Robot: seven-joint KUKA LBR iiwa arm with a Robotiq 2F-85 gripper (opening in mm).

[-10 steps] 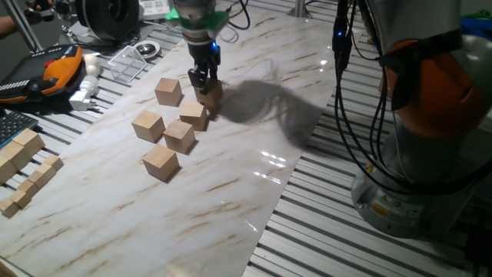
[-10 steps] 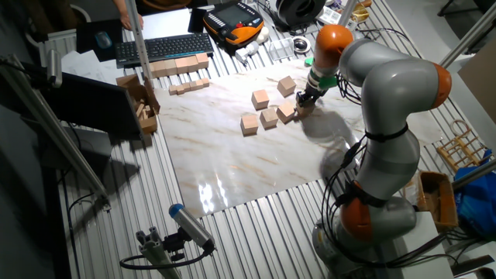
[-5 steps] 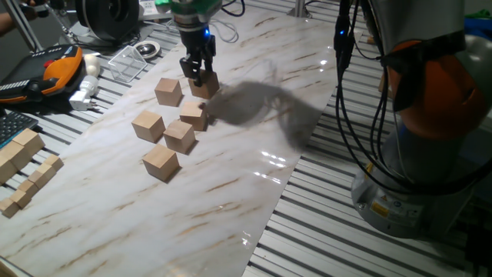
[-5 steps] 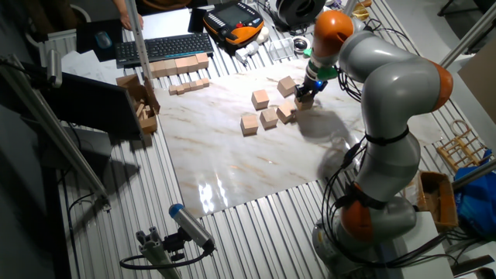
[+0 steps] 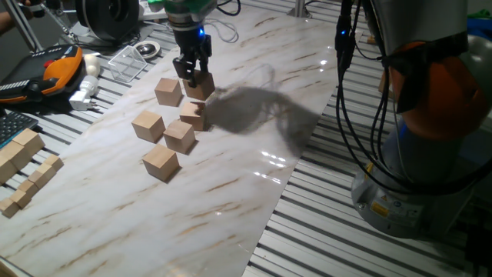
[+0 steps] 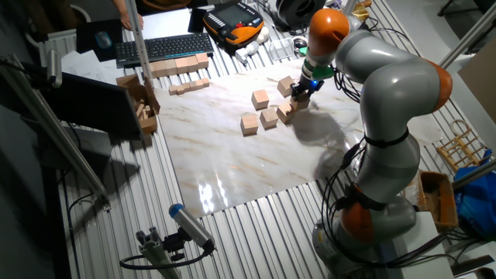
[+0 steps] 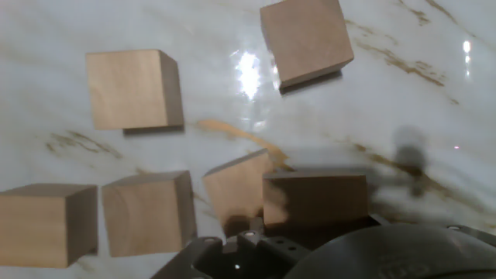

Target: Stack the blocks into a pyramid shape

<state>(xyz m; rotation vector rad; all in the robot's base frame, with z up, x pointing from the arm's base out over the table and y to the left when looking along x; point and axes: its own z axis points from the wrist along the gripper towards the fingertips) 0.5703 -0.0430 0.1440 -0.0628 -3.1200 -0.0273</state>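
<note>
The pincer (image 5: 192, 75) is clamping one wooden cube (image 5: 201, 86) and carrying it clear of the marble counter (image 5: 254, 146), probably to seat it on the single cube just below as a base.

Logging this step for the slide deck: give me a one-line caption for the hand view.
Gripper holds a light-tan wooden cube above five matching cubes on the marbled white tabletop.

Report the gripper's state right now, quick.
Gripper: shut on a wooden block, lifted clear of the marble board.
</note>
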